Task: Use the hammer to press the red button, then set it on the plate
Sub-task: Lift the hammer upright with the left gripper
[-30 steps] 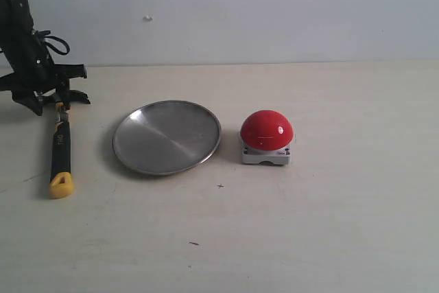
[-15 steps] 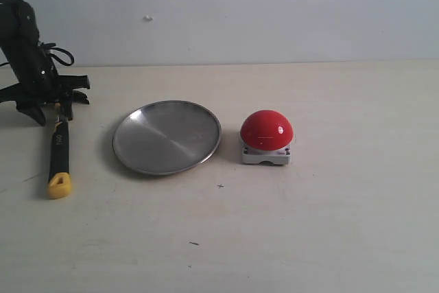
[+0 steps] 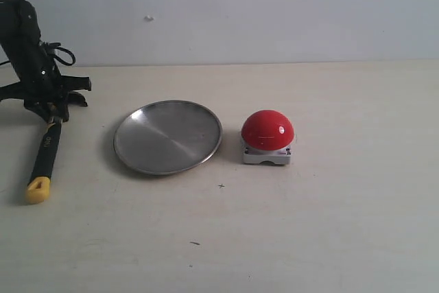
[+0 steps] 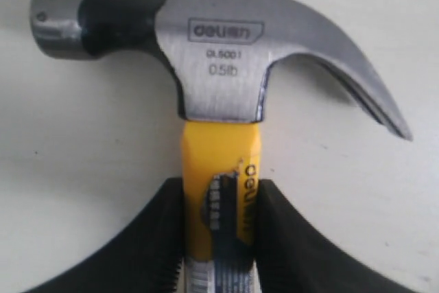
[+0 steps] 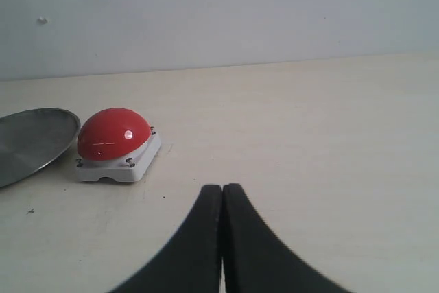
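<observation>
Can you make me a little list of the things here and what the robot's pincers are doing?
hammer: gripped at its yellow neck, lying left of the plate in the exterior view
left pincer: shut on the hammer
right pincer: shut, holding nothing, apart from the button
plate: nothing on it, between hammer and button
button: red dome, right of the plate, nothing touching it
done so far: hammer grabbed; button not yet reached

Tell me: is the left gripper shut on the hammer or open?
Shut on the hammer. The left gripper has both fingers pressed against the yellow neck, no gap visible.
</observation>
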You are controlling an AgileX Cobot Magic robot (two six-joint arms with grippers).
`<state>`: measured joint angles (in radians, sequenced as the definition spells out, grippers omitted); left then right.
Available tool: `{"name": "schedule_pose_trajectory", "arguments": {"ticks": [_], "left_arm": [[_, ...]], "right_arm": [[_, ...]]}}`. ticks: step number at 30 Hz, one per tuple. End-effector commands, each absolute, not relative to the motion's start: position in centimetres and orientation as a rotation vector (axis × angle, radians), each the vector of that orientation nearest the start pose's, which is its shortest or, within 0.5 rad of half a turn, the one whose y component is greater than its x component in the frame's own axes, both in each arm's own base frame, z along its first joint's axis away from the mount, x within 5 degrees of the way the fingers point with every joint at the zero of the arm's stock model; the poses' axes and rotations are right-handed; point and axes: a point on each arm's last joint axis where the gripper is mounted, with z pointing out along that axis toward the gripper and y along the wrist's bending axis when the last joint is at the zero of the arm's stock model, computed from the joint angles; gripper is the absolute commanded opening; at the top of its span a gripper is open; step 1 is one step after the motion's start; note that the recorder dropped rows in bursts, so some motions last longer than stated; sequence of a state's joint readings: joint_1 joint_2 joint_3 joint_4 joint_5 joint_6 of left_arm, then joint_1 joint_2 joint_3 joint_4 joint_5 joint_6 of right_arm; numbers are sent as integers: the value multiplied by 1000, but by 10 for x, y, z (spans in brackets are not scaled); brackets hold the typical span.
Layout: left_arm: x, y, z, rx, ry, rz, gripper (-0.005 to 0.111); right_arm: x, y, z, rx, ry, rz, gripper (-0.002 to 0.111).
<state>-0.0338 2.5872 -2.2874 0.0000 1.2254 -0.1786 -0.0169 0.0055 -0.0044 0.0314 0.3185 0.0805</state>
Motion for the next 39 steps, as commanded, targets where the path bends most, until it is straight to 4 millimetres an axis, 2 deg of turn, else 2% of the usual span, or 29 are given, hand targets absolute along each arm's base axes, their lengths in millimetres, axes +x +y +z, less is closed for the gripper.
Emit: {"name": "schedule_pose_trajectory", "arguments": {"ticks": [1, 7, 9, 11, 12, 16, 17, 18, 19, 22, 23, 25, 27, 30, 33, 34, 36, 39], "left_arm": [[519, -46, 167, -94, 2908, -56, 0], [505, -87, 201, 24, 2788, -90, 0], [497, -96, 209, 47, 2753, -103, 0], [480, -103, 221, 70, 2716, -121, 0], [464, -105, 230, 85, 2678, -134, 0], [426, -108, 245, 117, 2554, -168, 0], [401, -108, 254, 137, 2459, -194, 0], [389, -108, 262, 143, 2407, -208, 0], [375, -106, 260, 136, 2372, -224, 0], [332, -100, 275, 55, 2183, -329, 0], [323, -99, 276, 44, 2157, -345, 0], [289, -99, 282, 67, 2070, -376, 0], [272, -104, 287, 91, 2033, -410, 0], [263, -115, 293, 134, 2005, -447, 0], [259, -126, 297, 168, 1969, -480, 0], [258, -129, 298, 177, 1950, -490, 0], [254, -140, 301, 210, 1912, -524, 0], [251, -146, 302, 233, 1899, -540, 0]], "right_arm": [[54, 0, 186, 110, 1784, 68, 0], [54, 0, 186, 110, 1784, 68, 0], [54, 0, 186, 110, 1784, 68, 0], [54, 0, 186, 110, 1784, 68, 0], [54, 0, 186, 110, 1784, 68, 0], [54, 0, 186, 110, 1784, 68, 0], [54, 0, 186, 110, 1784, 68, 0], [54, 0, 186, 110, 1784, 68, 0], [54, 0, 186, 110, 1784, 68, 0], [54, 0, 186, 110, 1784, 68, 0], [55, -1, 187, 93, 1771, 48, 0], [56, -3, 194, 15, 1700, -53, 0], [56, -3, 195, 11, 1686, -57, 0], [56, -3, 197, 9, 1663, -55, 0], [56, -1, 207, 95, 1546, 59, 0], [56, -1, 212, 134, 1489, 108, 0], [55, -3, 224, 313, 1337, 316, 0], [54, -4, 224, 478, 1298, 493, 0]]}}
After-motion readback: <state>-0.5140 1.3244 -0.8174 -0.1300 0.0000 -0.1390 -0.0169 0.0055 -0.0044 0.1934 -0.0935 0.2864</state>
